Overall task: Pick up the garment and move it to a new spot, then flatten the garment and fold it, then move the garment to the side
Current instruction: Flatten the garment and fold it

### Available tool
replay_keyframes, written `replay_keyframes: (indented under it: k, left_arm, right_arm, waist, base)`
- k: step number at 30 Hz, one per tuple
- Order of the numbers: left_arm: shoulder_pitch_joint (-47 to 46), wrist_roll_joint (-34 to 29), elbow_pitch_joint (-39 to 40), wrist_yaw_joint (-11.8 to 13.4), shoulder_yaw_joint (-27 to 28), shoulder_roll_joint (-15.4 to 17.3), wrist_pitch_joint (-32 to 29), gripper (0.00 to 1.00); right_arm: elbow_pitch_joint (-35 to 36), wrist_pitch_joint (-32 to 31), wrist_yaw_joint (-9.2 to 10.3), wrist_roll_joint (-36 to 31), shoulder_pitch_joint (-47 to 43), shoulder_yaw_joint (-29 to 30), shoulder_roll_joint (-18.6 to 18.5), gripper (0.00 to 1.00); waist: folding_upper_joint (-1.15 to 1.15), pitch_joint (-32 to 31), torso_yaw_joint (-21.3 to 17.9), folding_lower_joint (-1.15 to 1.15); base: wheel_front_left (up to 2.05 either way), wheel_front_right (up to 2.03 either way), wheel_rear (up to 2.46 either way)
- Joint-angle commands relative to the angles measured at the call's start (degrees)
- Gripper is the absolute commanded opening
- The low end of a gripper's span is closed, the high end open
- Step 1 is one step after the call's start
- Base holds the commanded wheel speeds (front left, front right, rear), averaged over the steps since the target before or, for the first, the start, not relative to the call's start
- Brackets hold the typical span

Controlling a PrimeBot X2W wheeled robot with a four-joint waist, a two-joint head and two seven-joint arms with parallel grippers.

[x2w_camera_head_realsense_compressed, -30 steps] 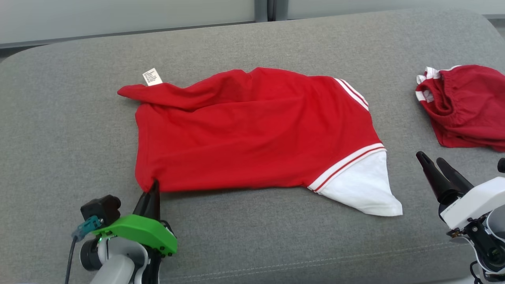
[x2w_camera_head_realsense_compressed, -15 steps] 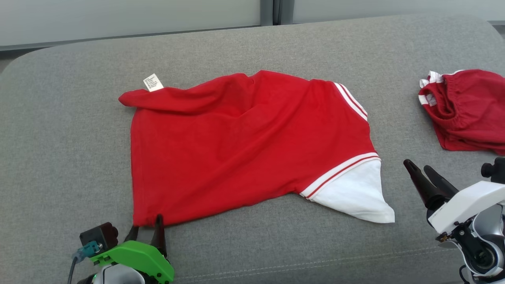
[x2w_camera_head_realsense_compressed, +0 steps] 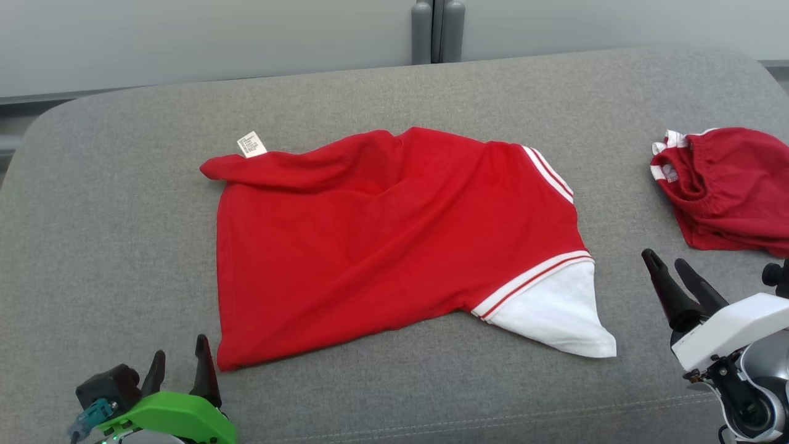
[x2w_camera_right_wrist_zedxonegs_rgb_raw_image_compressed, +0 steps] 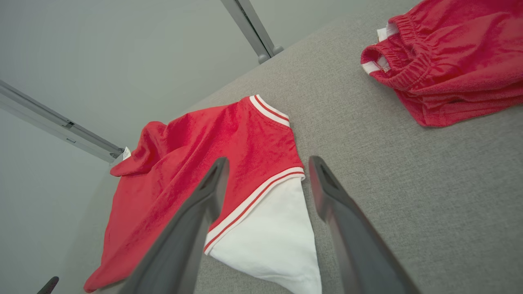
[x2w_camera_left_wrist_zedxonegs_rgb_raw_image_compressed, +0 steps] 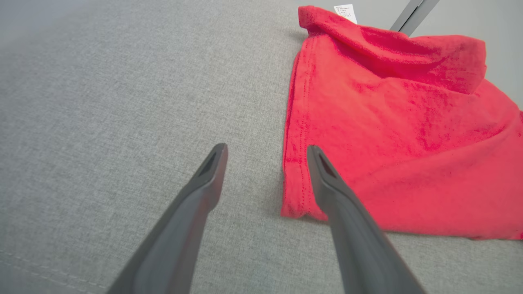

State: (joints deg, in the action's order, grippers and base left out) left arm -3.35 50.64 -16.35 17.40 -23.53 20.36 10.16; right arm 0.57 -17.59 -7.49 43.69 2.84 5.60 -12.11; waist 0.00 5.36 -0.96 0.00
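Note:
The garment (x2w_camera_head_realsense_compressed: 394, 240) is a red shirt with a white sleeve and striped trim, spread on the grey cushion (x2w_camera_head_realsense_compressed: 123, 216), with its white label at the far left corner. My left gripper (x2w_camera_head_realsense_compressed: 179, 361) stands open just left of the shirt's near left corner, holding nothing. In the left wrist view the garment (x2w_camera_left_wrist_zedxonegs_rgb_raw_image_compressed: 388, 134) lies to the right of that gripper (x2w_camera_left_wrist_zedxonegs_rgb_raw_image_compressed: 265, 151), its corner beside the right finger. My right gripper (x2w_camera_head_realsense_compressed: 666, 265) is open above the cushion, right of the white sleeve. The right wrist view has the garment (x2w_camera_right_wrist_zedxonegs_rgb_raw_image_compressed: 196, 163) beyond that gripper (x2w_camera_right_wrist_zedxonegs_rgb_raw_image_compressed: 267, 163).
A second red garment (x2w_camera_head_realsense_compressed: 727, 185) with white trim lies bunched at the cushion's right side, also the red bundle (x2w_camera_right_wrist_zedxonegs_rgb_raw_image_compressed: 449, 57) in the right wrist view. A grey wall with a vertical post (x2w_camera_head_realsense_compressed: 437, 31) runs behind the cushion. Bare cushion lies left of the shirt.
My left gripper pulled the shirt's near left corner toward me, then opened and let it go, drawing back to the left. The head camera tilted, shifting the whole picture downward.

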Motion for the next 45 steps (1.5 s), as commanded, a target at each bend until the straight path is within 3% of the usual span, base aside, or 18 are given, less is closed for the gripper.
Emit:
replay_keyframes:
  k: [1, 16, 33, 45]
  left_arm:
    - [0.83, -0.65, 1.24, 0.27, 0.11, 0.20, 0.66, 1.00]
    - [1.78, -7.12, 15.14, 2.08, -2.49, 2.14, 2.95, 1.00]
    - [5.75, -5.93, 16.01, 1.23, -0.95, 5.53, 3.26, 1.00]
    - [7.42, -5.87, 16.06, 1.23, 0.06, 5.56, 4.00, 1.00]
  right_arm:
    - [0.48, 0.65, -0.01, -0.93, -0.64, -0.06, 0.03, 1.00]
    - [3.32, 8.82, 0.00, -16.13, -0.27, -3.22, 1.73, 1.00]
    - [-1.42, 16.39, 0.00, -27.37, -0.19, -6.89, 5.38, 1.00]
    - [-3.52, 18.77, 0.00, -29.27, -0.05, -7.03, 6.87, 1.00]
  waist:
    - [0.00, -1.12, 0.59, 0.00]
    - [0.00, -7.33, 1.21, 0.00]
    - [0.00, -9.34, 1.93, 0.00]
    - [0.00, -9.12, 1.83, 0.00]
  base:
    - [0.00, 0.00, 0.00]
    - [0.00, 0.00, 0.00]
    - [0.00, 0.00, 0.00]
    - [0.00, 0.00, 0.00]
